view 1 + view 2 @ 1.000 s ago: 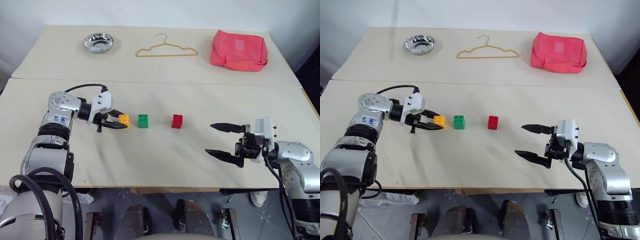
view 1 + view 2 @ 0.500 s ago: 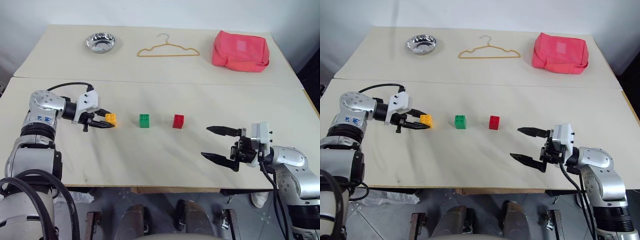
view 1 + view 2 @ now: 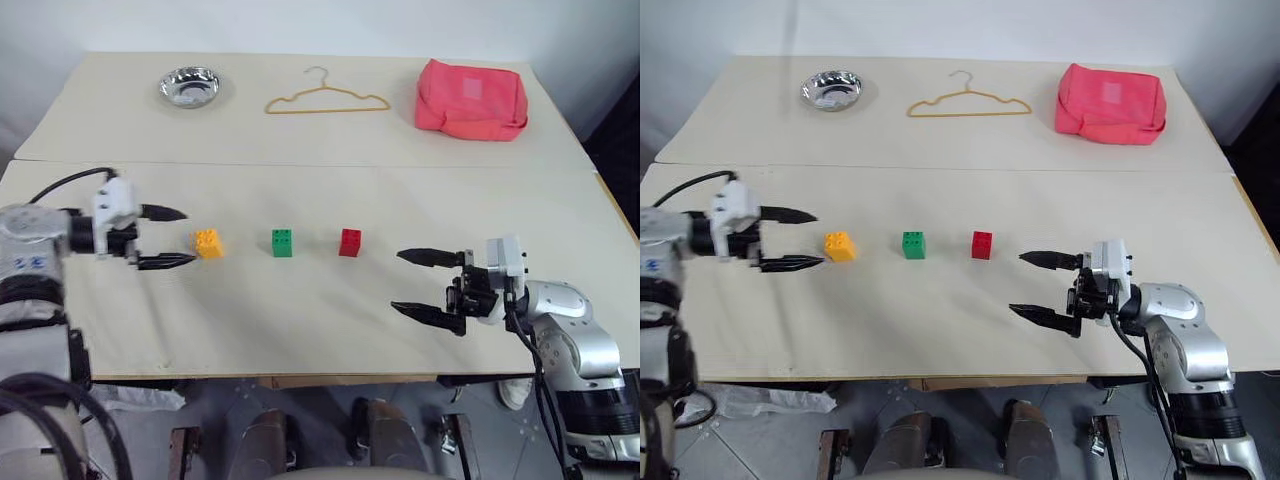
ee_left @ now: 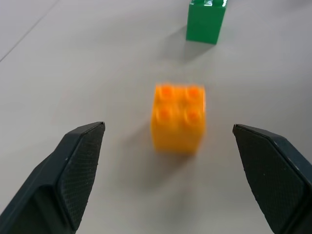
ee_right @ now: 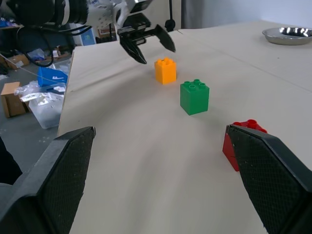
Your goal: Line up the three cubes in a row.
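The orange-yellow cube [image 3: 208,243], green cube [image 3: 283,242] and red cube [image 3: 350,242] stand in a row (evenly spaced) on the table [image 3: 300,320]. The left end effector [image 3: 166,238] gapes wide beside the orange-yellow cube, holding nothing. The right end effector [image 3: 418,283], near the table's front edge, is likewise spread wide and empty.

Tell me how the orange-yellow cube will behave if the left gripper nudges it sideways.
The orange-yellow cube looks like rigid plastic, so it should keep its shape. Its flat base on the table suggests sliding rather than rolling. It is small beside the left gripper, so probably light and liable to twist or tip if pushed off-centre.

Showing silver-grey arm shells, white wrist blocks, black cables looping along both arms — left hand [image 3: 164,238] and right hand [image 3: 418,283] wearing black, textured, tapering fingers [image 4: 78,168].
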